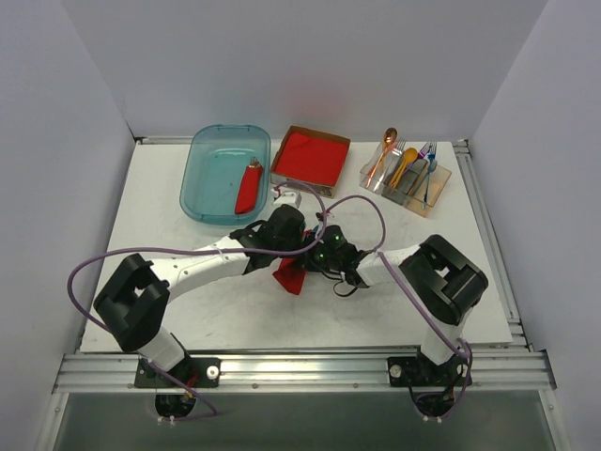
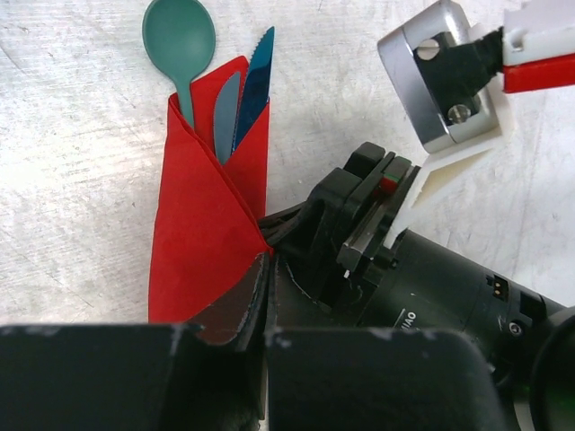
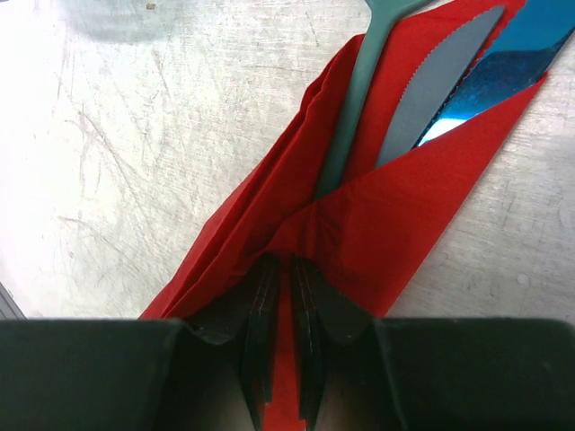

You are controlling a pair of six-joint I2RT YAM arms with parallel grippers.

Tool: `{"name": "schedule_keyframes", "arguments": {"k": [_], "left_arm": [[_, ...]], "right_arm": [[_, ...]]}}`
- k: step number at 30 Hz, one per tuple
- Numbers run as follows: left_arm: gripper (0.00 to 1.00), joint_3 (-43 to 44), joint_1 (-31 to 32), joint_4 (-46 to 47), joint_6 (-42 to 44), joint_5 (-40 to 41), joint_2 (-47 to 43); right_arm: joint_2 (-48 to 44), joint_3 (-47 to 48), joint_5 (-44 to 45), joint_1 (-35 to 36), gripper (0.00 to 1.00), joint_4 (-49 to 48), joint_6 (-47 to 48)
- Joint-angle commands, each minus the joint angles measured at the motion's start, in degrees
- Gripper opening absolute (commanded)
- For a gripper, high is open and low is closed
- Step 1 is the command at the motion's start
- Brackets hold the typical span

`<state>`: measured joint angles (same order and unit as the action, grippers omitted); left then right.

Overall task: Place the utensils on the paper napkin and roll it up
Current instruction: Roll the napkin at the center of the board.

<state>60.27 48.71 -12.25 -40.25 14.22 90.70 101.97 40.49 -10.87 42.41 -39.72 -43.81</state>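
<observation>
The paper napkin [image 2: 202,233] lies folded into a narrow red wrap at the table's middle [image 1: 289,280]. The utensils stick out of its open end: a teal spoon [image 2: 180,40], a grey serrated knife [image 2: 226,112] and a blue knife [image 2: 256,85]. My right gripper [image 3: 286,269] is slightly open around a fold of the napkin [image 3: 404,224], with red paper between its fingers. My left gripper [image 2: 267,260] is shut, its tips held above the napkin's side edge. In the top view both grippers [image 1: 286,258] [image 1: 308,268] meet over the napkin.
A teal bin [image 1: 202,193] at the back left holds a rolled red napkin [image 1: 247,188]. Beside it stands a cardboard-sided red stack [image 1: 310,155]. A clear holder [image 1: 441,183] with orange, yellow and other cutlery sits at the back right. The right wrist housing [image 2: 440,81] hangs close by.
</observation>
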Motion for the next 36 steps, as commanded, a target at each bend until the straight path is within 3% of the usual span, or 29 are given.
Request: {"name": "schedule_keyframes", "arguments": {"k": [1,20,36], "left_arm": [[0.02,2.0,0.4,2.9,-0.7,0.1,0.3],[0.02,1.6,0.3,2.8,-0.6,1.8,1.1],[0.02,1.1,0.0,2.9,-0.4,2.7,1.7]], "right_arm": [[-1.9,-2.0,2.4,-0.4,0.13,1.8,-0.6],[-6.1,-7.2,1.3,-0.6,0.15,-3.2,-2.2],[-8.9,-7.9,0.9,2.2,0.00,-2.6,-0.6]]}}
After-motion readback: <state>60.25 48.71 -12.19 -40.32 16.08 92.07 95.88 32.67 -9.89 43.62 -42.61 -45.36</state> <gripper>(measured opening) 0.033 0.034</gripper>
